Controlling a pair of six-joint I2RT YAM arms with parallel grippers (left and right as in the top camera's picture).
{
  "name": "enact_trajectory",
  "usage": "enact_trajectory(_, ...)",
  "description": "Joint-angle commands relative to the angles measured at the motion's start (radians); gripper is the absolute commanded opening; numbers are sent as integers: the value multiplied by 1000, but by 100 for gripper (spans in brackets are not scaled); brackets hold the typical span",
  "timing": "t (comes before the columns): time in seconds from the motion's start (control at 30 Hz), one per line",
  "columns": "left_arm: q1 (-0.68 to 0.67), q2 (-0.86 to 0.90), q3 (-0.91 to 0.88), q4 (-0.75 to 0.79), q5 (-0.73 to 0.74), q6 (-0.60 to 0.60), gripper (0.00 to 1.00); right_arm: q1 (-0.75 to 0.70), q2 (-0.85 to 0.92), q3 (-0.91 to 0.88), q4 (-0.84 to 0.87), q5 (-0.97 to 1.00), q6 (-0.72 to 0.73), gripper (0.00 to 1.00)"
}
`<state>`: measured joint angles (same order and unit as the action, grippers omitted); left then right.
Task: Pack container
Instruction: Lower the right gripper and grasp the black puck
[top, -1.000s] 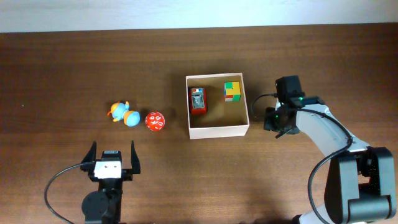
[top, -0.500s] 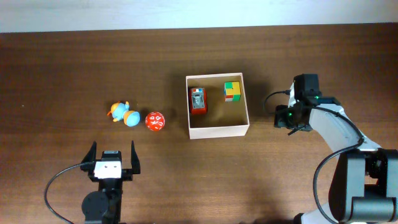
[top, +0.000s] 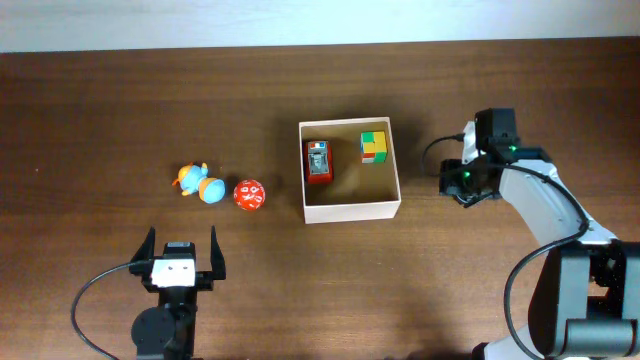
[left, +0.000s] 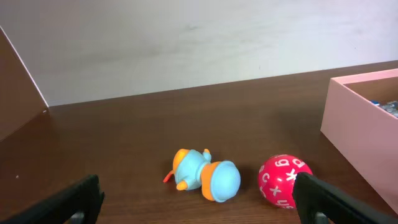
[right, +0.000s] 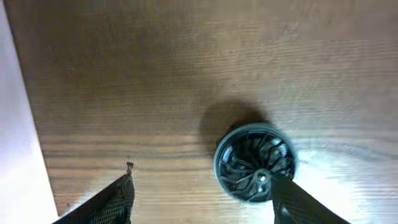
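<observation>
Rightward is where the right arm (top: 540, 205) has swung over the last second, away from the container's right wall, while everything else has kept its place. On the dark wooden tabletop (top: 100, 100) the container (top: 350, 211) sits a little right of centre, a square shallow box with white walls and a tan floor. The right tool (top: 462, 180) hangs to its right, apart from the wall. In the right wrist view its two fingers (right: 121, 196) are spread wide with nothing held. The left tool (top: 182, 232) sits at the near edge, left of centre, its fingers likewise splayed and empty, pointing toward the far side. Inside the container, a red oblong toy (top: 318, 161) lies by the left wall and a cube of green, yellow and red blocks (top: 374, 147) stands in the far right corner. Left of the container, out on the tabletop, a blue and orange duck toy (top: 197, 183) lies on its side. A red ball with white letters (top: 249, 194) rests just to its right, with a slim gap showing between them in the left wrist view. A dark round disc with curved spokes (right: 255, 163) lies on the wood between the right tool's fingers.
</observation>
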<state>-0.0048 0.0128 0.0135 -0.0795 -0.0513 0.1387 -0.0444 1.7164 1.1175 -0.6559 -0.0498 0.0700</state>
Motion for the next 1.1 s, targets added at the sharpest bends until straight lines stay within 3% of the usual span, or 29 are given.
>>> enact_trajectory(0.0,-4,-6,-5,-1,11,13,99,-4,-16,31,-2,51,-10,65)
enact_trajectory(1.07,-4,-6,-5,-1,11,13,99,-61,147,25,31,84,12,65)
